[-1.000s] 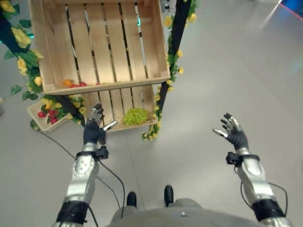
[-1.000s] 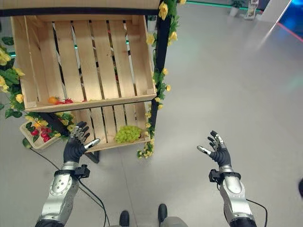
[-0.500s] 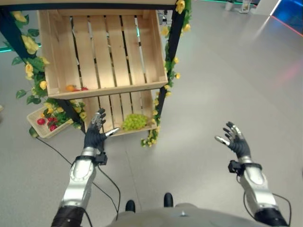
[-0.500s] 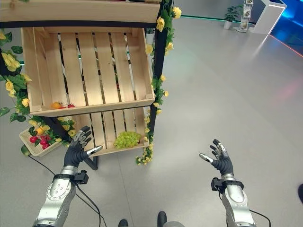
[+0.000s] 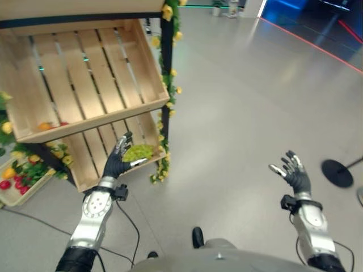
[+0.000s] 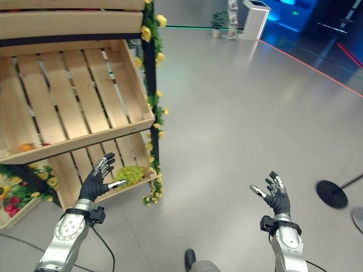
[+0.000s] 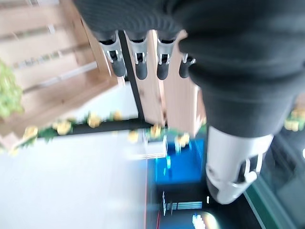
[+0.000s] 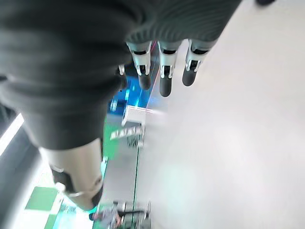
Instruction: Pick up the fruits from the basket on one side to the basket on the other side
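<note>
Hands raised, both spread wide, holding nothing.
Right hand (image 6: 276,195) over bare floor; left hand (image 6: 97,180) just before lower crate (image 6: 127,190) holding green grapes (image 6: 130,173); orange fruit (image 6: 25,147) in upper crate (image 6: 85,139) beyond.

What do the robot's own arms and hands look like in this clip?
Both arms are silver-grey metal shells with darker bands near the elbows. The left hand and right hand each have a dark ribbed cover over the back and wrist, silver fingers with dark tips, and a black clamp-like collar at the wrist.
</note>
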